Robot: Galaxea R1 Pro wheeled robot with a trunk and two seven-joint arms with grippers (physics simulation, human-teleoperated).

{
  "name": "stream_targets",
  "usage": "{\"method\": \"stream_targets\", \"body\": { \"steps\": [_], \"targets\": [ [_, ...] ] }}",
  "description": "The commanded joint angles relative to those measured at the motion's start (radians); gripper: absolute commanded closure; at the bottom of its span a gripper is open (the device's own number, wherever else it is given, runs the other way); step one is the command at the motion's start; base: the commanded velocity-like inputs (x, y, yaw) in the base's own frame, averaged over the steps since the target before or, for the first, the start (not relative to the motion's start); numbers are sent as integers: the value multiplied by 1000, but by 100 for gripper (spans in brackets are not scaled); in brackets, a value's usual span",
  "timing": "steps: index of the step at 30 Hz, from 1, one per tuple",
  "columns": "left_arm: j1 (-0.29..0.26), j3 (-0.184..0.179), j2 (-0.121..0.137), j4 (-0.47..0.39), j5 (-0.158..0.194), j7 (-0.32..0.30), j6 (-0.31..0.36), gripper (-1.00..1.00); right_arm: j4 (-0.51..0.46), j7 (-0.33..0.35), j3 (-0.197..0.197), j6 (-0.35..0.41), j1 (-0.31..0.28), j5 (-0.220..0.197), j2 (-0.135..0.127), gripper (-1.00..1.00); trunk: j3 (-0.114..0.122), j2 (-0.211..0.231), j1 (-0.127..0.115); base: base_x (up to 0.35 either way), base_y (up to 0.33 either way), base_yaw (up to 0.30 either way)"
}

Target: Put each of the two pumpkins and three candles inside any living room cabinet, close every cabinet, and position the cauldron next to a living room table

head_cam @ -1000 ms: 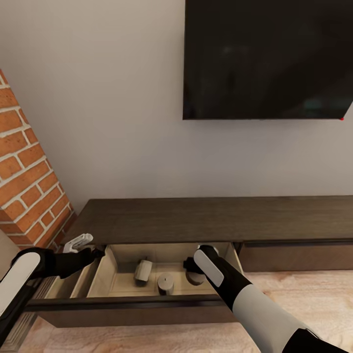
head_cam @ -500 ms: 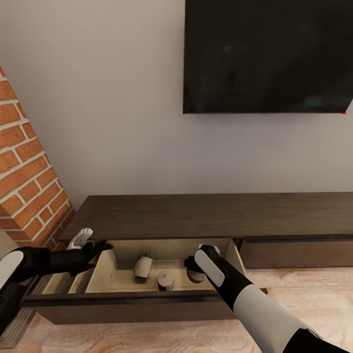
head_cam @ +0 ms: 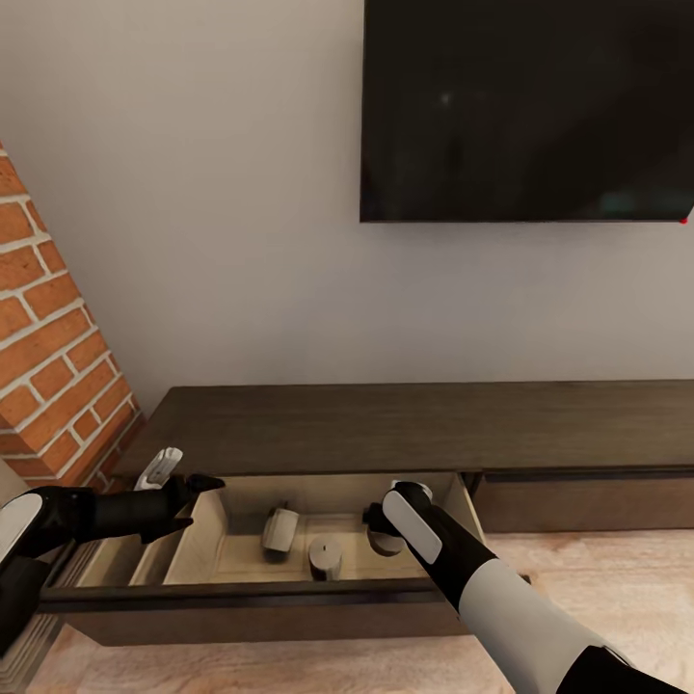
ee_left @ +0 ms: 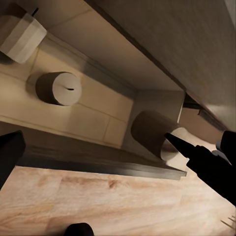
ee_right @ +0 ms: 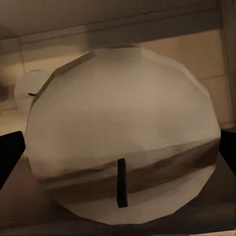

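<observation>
So the cabinet (head_cam: 414,424) has its pull-out compartment (head_cam: 251,602) hanging open, and all three candles are sitting inside it. Using that compartment as the reference: one candle (head_cam: 280,529) lies tipped on its side toward its left half, a second candle (head_cam: 325,556) stands upright near the middle close to the front rail, and the third candle (head_cam: 387,543) stands at the right end, just beside the right wall.

The right pincer (ee_right: 118,147) is down in the compartment right over that third candle; from its wrist cam the candle top sits between the two dark fingertips (ee_right: 10,157), jaws spread apart on either side, not clamped on it. The left pincer (head_cam: 198,501) hovers at the compartment's left wall, its jaws apart too and holding nothing. There's a TV (head_cam: 525,111) on the wall above the cabinet and a brick fireplace (head_cam: 53,366) off its left end.
</observation>
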Motion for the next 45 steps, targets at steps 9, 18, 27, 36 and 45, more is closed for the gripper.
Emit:
{"method": "stream_targets", "body": {
  "steps": [9,18,27,36,45],
  "targets": [
    [-1,1,0,-1,10,10,2,-100,-1,-8,3,1,-1,-8,0,100,-1,0,0,93,0,0],
    [-1,0,2,-1,10,10,2,-100,-1,-8,3,2,-1,-8,0,100,-1,0,0,34,0,0],
    [-1,1,3,-2,10,10,2,-100,0,-8,3,2,-1,-8,0,100,-10,-21,12,1,0,0],
    [-1,1,3,-2,10,10,2,-100,0,-8,3,2,-1,-8,0,100,-39,-84,46,0,0,0],
    [-1,1,3,-2,10,10,2,-100,0,-8,3,2,-1,-8,1,100,-67,-147,81,0,0,0]
  ]
}}
